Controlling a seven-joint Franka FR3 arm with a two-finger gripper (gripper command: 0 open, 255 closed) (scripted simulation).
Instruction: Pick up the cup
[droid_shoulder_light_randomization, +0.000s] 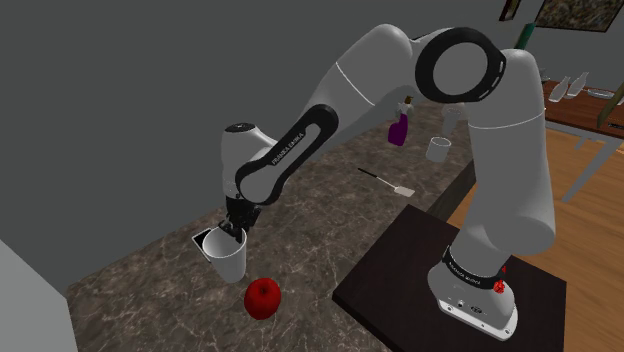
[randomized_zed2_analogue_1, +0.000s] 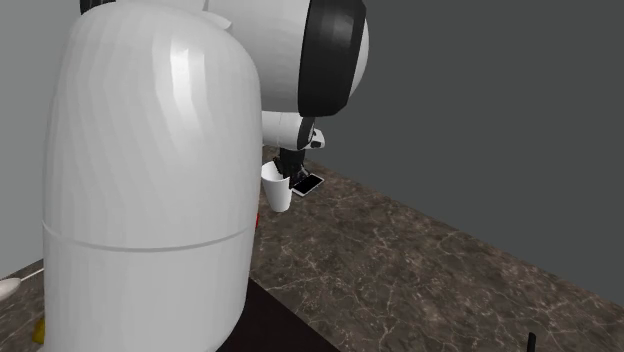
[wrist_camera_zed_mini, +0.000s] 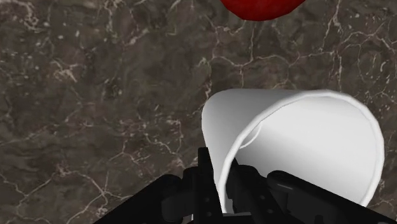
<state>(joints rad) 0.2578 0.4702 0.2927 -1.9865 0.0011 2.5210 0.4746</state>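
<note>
A dark brown, pale-veined stone tabletop (droid_shoulder_light_randomization: 330, 230) runs from the lower left to the upper right of the shoulder view. On it lie a red apple (droid_shoulder_light_randomization: 262, 298) at lower centre and a white-bladed spatula (droid_shoulder_light_randomization: 385, 181) mid-frame. A purple bottle (droid_shoulder_light_randomization: 400, 128) and a small white mug (droid_shoulder_light_randomization: 437, 148) stand toward the upper right.

Your cup (droid_shoulder_light_randomization: 226, 258) is plain white, tapered, mouth up — rim pinched in the hand (droid_shoulder_light_randomization: 235, 233), at the shoulder view's left.
</note>
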